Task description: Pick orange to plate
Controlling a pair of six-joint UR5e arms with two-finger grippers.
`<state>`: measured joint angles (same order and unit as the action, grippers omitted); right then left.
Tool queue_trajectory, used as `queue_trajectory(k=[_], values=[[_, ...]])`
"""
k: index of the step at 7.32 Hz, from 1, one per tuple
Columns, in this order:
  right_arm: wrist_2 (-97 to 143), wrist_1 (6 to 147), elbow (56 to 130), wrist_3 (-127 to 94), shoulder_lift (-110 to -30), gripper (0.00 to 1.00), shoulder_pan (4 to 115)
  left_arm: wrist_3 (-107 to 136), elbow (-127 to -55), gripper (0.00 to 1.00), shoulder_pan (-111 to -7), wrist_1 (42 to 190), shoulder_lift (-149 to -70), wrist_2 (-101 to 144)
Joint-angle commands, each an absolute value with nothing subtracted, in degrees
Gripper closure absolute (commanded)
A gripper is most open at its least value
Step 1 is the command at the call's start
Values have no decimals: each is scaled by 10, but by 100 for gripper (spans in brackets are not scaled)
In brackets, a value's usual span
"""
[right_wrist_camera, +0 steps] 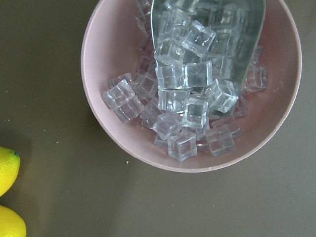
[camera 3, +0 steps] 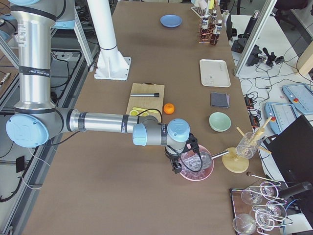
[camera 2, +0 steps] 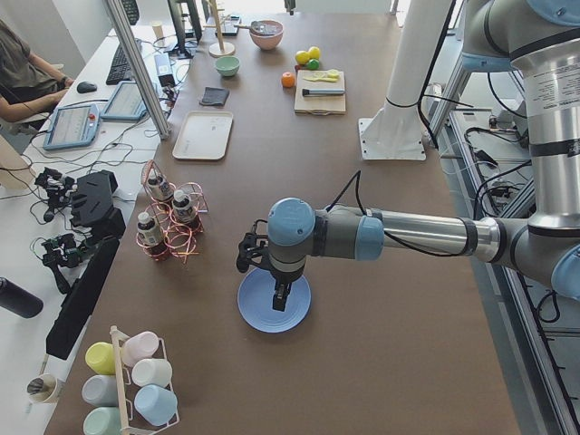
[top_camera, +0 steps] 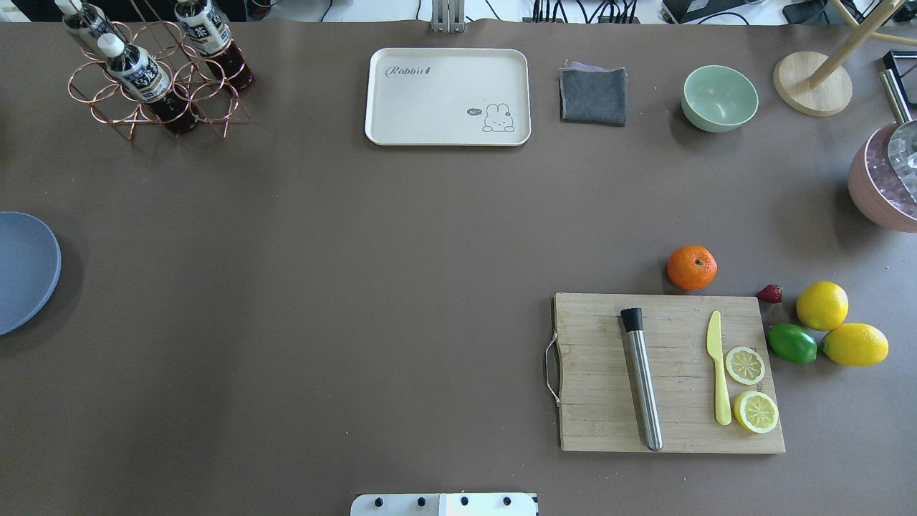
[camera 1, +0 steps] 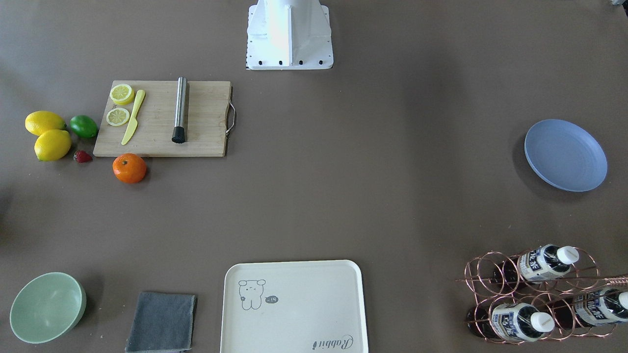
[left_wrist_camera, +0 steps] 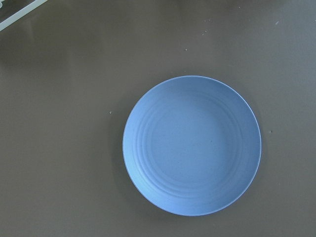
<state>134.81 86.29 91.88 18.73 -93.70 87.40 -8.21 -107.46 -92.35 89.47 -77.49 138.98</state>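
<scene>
Front-facing view: The orange [camera 1: 129, 168] is set on the table [camera 1: 343, 196], just beside the board [camera 1: 162, 118] on the edge away from the robot. It is round, so no long axis is shown; a small dark dimple is seen on its top. The plate [camera 1: 565, 155] is laid flat at the opposite end, well apart from the orange.

Overhead view: The orange is found in the robot's right half, near the lemons [top_camera: 822, 305]. The plate is cut off by the view's left edge.

Left side view: The left arm [camera 2: 408, 236] is stretched level across the table, wrist turned down. The left gripper [camera 2: 278, 299] is hung over the plate; whether it is released or clenched cannot be told.

Right side view: The right arm [camera 3: 98, 122] is stretched level, wrist turned down. The right gripper [camera 3: 175, 167] is held over a pink bowl [camera 3: 205, 175], apart from the orange; its state cannot be told.

Left wrist view: The plate is seen from straight above, rings facing up.

Right wrist view: The bowl is seen filled with ice [right_wrist_camera: 173, 74] and a metal scoop [right_wrist_camera: 254, 29]; two lemons are cut by the left edge.
</scene>
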Motion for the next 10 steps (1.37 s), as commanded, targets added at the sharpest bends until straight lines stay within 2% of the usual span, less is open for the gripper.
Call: queue_trajectory(k=[1,5,10], values=[[1347,862,920,186,-936,0,875,-81,-1057,2,-924,938,-773,1389],[1343,862,917,186,-941,0,875,-80,-1033,2,-924,944,-785,1390],[1346,862,918,186,-945,0,875,-53,-1050,2,-926,945,-772,1396]])
